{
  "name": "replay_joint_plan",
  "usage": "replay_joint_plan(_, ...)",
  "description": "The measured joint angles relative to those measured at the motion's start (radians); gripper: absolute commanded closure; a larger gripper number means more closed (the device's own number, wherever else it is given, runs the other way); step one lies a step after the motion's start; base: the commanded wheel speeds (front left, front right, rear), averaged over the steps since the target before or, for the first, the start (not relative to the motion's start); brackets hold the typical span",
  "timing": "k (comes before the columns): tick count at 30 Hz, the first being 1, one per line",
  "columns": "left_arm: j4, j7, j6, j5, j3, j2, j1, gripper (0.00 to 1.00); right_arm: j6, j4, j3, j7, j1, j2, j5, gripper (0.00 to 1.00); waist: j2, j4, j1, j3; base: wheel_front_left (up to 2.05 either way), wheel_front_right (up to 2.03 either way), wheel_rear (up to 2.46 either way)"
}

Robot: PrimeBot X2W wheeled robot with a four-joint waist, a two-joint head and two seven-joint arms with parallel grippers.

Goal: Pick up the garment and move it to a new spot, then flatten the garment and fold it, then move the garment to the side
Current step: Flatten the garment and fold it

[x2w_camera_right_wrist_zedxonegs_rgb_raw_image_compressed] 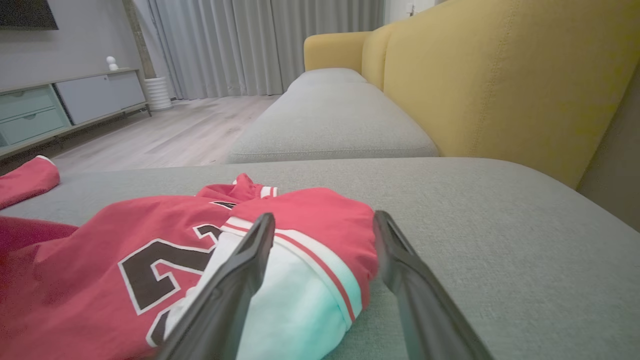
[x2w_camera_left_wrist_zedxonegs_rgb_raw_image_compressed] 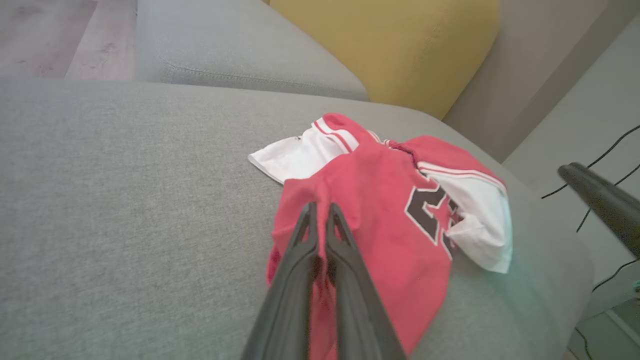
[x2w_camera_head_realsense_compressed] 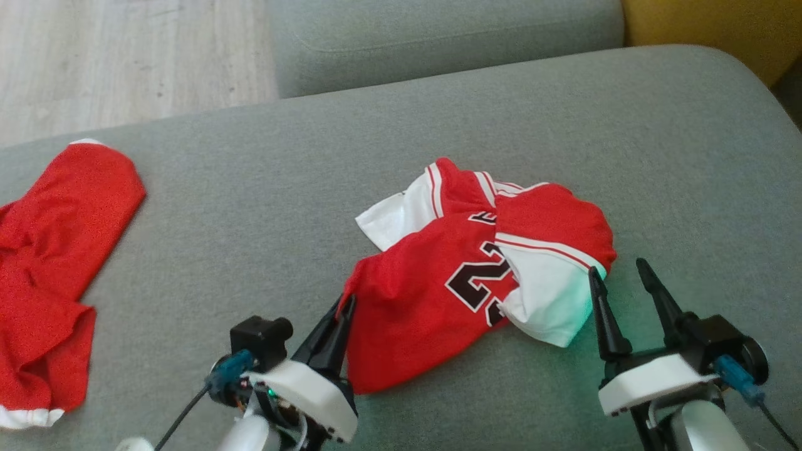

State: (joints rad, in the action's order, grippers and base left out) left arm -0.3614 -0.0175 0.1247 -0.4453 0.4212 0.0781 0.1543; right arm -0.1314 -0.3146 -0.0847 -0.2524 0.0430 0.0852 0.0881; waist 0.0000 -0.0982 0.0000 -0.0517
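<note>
Red-and-white jersey [x2w_camera_head_realsense_compressed: 416, 300] lies crumpled, number showing.

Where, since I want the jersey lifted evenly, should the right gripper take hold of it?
Probably the bunched white sleeve at the jersey's right edge, approached from the near side: its puffed fold stands off the cushion just ahead of the right gripper's open fingers, opposite the left gripper's pinch.

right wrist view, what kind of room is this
Most likely a home living room: a sofa with grey seat cushions and a yellow backrest, floor-length grey curtains, and a low cabinet along the wall on a wooden floor.
</note>
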Motion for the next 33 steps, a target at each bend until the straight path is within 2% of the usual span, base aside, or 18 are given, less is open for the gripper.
replay_joint_plan(9, 0.513, -0.176, 0.000, -0.144, 0.106, 0.095, -0.169, 1.00, 0.000, -0.001, -0.012, 0.000, -0.018, -0.005, 0.000, 0.00, 0.0000, 0.034, 0.0000, 0.021, 0.00, 0.00, 0.00)
replay_joint_plan(15, 0.740, -0.262, 0.000, -0.229, 0.191, 0.115, -0.209, 1.00, 0.000, -0.007, -0.018, 0.000, -0.020, -0.005, 0.000, 0.00, 0.0000, 0.040, -0.0001, 0.038, 0.00, 0.00, 0.00)
replay_joint_plan(19, 0.833, -0.298, -0.001, -0.284, 0.202, 0.109, -0.209, 1.00, 0.000, -0.010, -0.032, 0.000, -0.021, -0.006, 0.000, 0.00, 0.0000, 0.034, 0.0000, 0.039, 0.00, 0.00, 0.00)
replay_joint_plan(21, 0.838, -0.307, -0.005, -0.294, 0.189, 0.105, -0.194, 1.00, 0.000, -0.010, -0.038, 0.000, -0.021, -0.007, 0.000, 0.00, 0.0000, 0.028, 0.0000, 0.036, 0.00, 0.00, 0.00)
replay_joint_plan(23, 0.802, -0.314, -0.036, -0.295, 0.138, 0.096, -0.130, 1.00, 0.000, -0.012, -0.046, 0.000, -0.021, -0.009, 0.000, 0.00, 0.0000, 0.015, 0.0000, 0.032, 0.00, 0.00, 0.00)
replay_joint_plan(25, 0.749, -0.316, -0.046, -0.308, 0.099, 0.085, -0.071, 1.00, 0.000, -0.013, -0.048, 0.000, -0.020, -0.009, 0.001, 0.00, 0.0000, 0.006, 0.0000, 0.028, 0.00, 0.00, 0.00)
replay_joint_plan(28, 0.623, -0.332, -0.065, -0.316, 0.032, 0.081, 0.031, 1.00, 0.000, -0.016, -0.053, 0.000, -0.016, -0.010, 0.007, 0.00, 0.0000, -0.011, 0.0000, 0.019, 0.00, 0.00, 0.00)
replay_joint_plan(33, 0.371, -0.322, -0.090, -0.285, -0.073, 0.110, 0.180, 1.00, 0.000, -0.015, -0.062, 0.000, 0.000, -0.011, 0.007, 0.00, 0.0000, -0.055, 0.0001, 0.000, 0.00, 0.00, 0.00)
